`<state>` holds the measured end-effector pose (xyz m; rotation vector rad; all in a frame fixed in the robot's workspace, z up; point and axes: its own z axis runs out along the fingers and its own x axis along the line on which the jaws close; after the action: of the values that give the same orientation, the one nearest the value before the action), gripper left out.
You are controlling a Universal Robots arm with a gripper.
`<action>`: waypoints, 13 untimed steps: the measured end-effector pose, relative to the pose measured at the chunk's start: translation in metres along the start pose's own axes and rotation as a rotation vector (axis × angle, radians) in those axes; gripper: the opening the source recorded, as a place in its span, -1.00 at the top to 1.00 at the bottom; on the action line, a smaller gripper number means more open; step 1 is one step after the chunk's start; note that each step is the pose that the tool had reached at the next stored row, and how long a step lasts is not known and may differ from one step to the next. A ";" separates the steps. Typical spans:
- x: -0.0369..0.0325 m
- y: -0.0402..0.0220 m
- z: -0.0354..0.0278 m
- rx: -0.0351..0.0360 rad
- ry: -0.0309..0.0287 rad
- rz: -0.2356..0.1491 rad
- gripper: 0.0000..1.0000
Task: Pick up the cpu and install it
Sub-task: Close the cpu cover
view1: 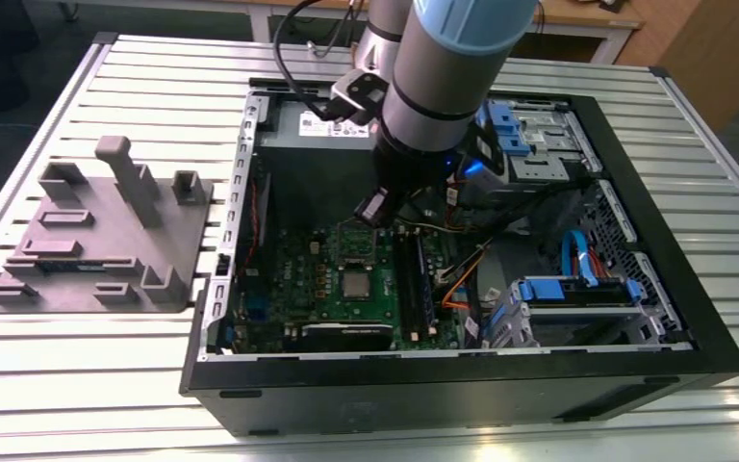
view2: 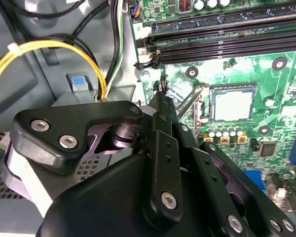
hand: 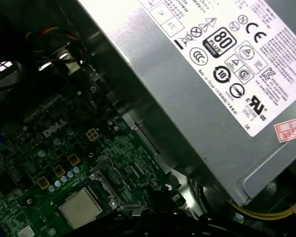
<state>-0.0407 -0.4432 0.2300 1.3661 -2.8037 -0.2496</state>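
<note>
Seemingly seated in the motherboard (view1: 344, 279) socket, one cpu (view1: 359, 284) lies below the gripper (view2: 164, 89), fingers pressed together.

A table (view1: 113, 385) of pale, ribbed metal slats carries everything in the exterior view. Two things lie directly on it. An open black computer case (view1: 472, 390) lies flat on its side and covers the middle and the exterior view's right of the slats. A grey fixture block (view1: 93, 245), with raised pegs and slots and one tall post, rests toward the exterior view's left, just beside the case but apart from it.
</note>
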 end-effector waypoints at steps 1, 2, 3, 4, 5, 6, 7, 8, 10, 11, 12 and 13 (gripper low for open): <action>0.0000 0.0001 -0.0005 -0.0005 0.0015 -0.010 0.80; 0.0000 0.0002 -0.0012 -0.0008 0.0025 -0.016 0.80; 0.0000 0.0004 -0.0019 -0.0011 0.0031 -0.021 0.80; -0.0001 0.0006 -0.0029 -0.0014 0.0037 -0.025 0.80; -0.0001 0.0007 -0.0039 -0.0016 0.0043 -0.028 0.80; -0.0002 0.0009 -0.0049 -0.0019 0.0048 -0.032 0.80; -0.0001 0.0012 -0.0056 -0.0022 0.0057 -0.038 0.80; -0.0001 0.0014 -0.0059 -0.0026 0.0065 -0.045 0.80; 0.0001 0.0017 -0.0065 -0.0037 0.0094 -0.064 0.80; 0.0002 0.0019 -0.0069 -0.0043 0.0110 -0.074 0.80; 0.0002 0.0020 -0.0072 -0.0048 0.0124 -0.083 0.80; 0.0003 0.0021 -0.0077 -0.0053 0.0137 -0.091 0.80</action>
<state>-0.0419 -0.4431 0.2379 1.4911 -2.7312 -0.2477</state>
